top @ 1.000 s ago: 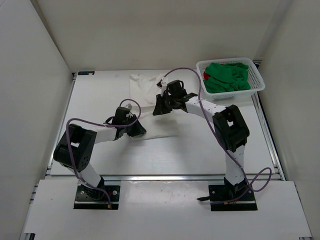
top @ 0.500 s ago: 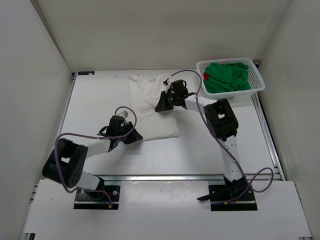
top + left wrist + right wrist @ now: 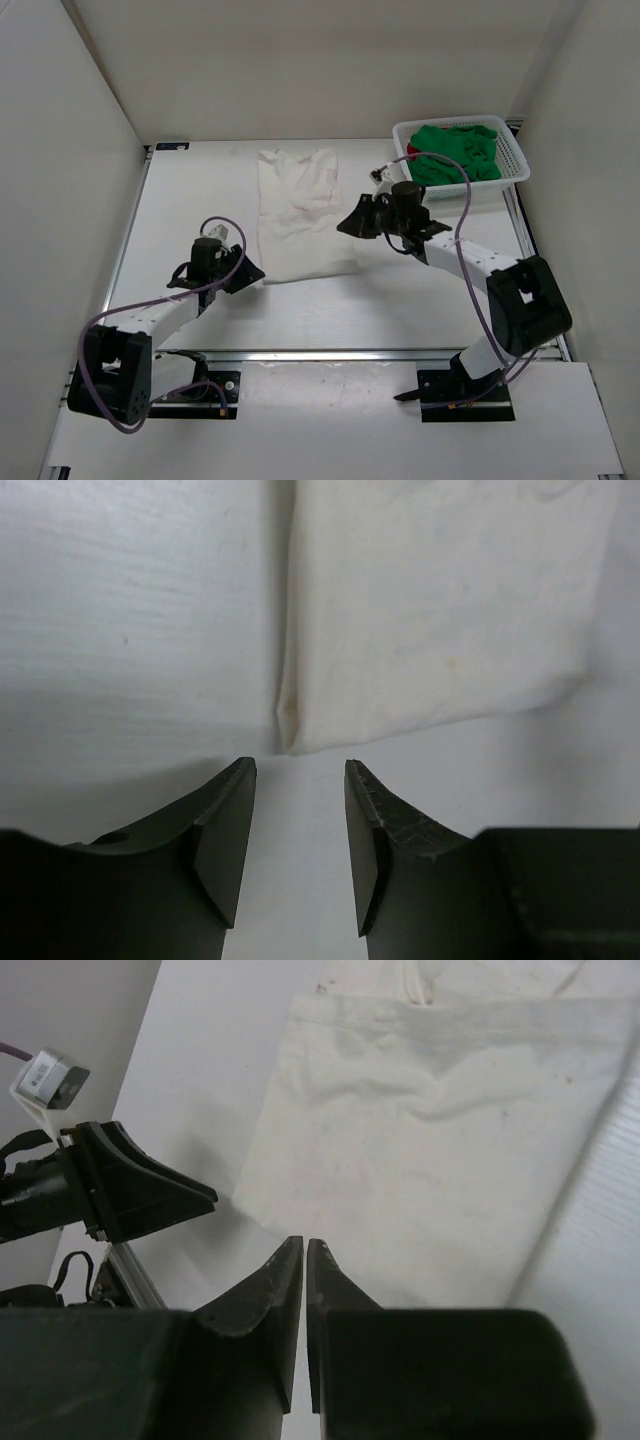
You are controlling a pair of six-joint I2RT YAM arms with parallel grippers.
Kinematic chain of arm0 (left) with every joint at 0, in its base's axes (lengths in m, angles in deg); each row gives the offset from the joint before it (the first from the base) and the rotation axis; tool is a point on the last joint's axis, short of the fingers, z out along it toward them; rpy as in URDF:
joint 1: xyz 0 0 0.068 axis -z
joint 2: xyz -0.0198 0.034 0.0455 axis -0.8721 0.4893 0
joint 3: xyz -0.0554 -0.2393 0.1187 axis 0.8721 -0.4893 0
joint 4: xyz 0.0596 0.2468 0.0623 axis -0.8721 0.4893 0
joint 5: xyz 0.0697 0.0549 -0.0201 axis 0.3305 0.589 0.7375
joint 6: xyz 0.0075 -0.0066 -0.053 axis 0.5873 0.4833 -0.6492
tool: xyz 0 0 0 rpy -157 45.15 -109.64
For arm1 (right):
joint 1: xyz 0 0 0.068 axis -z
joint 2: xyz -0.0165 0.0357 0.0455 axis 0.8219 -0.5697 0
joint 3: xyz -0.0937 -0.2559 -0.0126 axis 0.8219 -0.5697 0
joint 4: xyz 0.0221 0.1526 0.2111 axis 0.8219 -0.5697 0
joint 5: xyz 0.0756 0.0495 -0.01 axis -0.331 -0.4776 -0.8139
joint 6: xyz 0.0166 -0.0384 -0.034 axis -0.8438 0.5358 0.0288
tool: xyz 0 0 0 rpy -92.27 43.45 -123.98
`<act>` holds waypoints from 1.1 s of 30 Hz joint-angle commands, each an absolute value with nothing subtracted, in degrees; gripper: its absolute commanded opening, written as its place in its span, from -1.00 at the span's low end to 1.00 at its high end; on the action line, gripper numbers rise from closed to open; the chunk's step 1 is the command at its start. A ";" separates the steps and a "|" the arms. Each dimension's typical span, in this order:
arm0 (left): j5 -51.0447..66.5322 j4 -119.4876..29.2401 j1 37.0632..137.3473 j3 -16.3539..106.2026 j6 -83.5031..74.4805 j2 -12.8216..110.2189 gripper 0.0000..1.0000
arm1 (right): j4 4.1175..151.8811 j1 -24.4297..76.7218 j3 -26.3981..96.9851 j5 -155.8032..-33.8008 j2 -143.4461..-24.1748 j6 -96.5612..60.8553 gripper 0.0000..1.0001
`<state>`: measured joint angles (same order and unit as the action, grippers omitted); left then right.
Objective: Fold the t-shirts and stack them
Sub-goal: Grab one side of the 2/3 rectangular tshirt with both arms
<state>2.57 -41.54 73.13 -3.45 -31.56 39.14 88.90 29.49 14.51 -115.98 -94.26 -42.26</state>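
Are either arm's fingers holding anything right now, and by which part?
Nothing is held: left fingers open near the cream-white t-shirt, right fingers shut and empty.

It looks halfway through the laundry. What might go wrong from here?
The open left gripper sits just off a near corner of the cream-white shirt; pinching only the top layer could undo the fold. The green shirt and red shirt lie bunched together in the basket; lifting one might drag the other out.

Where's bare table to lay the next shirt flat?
Bare table lies left of the cream shirt, and there is a strip in front of it, though the left arm crosses part. The right is crowded: basket, right arm, and right claw beside the shirt.
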 commanded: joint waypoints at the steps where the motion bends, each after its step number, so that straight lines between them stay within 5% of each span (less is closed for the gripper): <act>1: 2.82 -41.52 73.97 -4.22 -30.64 40.96 0.05 | 93.81 32.33 6.61 -113.53 -91.41 -44.35 -0.88; 6: 4.22 -44.40 75.21 -4.30 -31.43 45.62 0.00 | 93.28 35.14 -2.54 -111.86 -86.32 -43.03 -0.29; 16: 7.65 -46.53 76.52 -4.66 -32.57 50.54 -0.11 | 99.24 33.56 -3.08 -117.39 -96.50 -43.82 -0.02; 25: 7.75 -48.29 77.05 -4.22 -33.80 50.72 -0.49 | 104.96 34.88 -3.17 -120.39 -102.84 -47.33 -0.49; 29: 7.39 -48.12 77.40 -3.34 -33.36 51.78 -0.71 | 105.49 34.18 -3.51 -120.21 -102.75 -47.51 -0.94; 33: 7.65 -46.37 77.75 -3.51 -32.57 49.15 -0.97 | 103.56 33.13 -4.83 -118.72 -99.51 -46.72 -1.00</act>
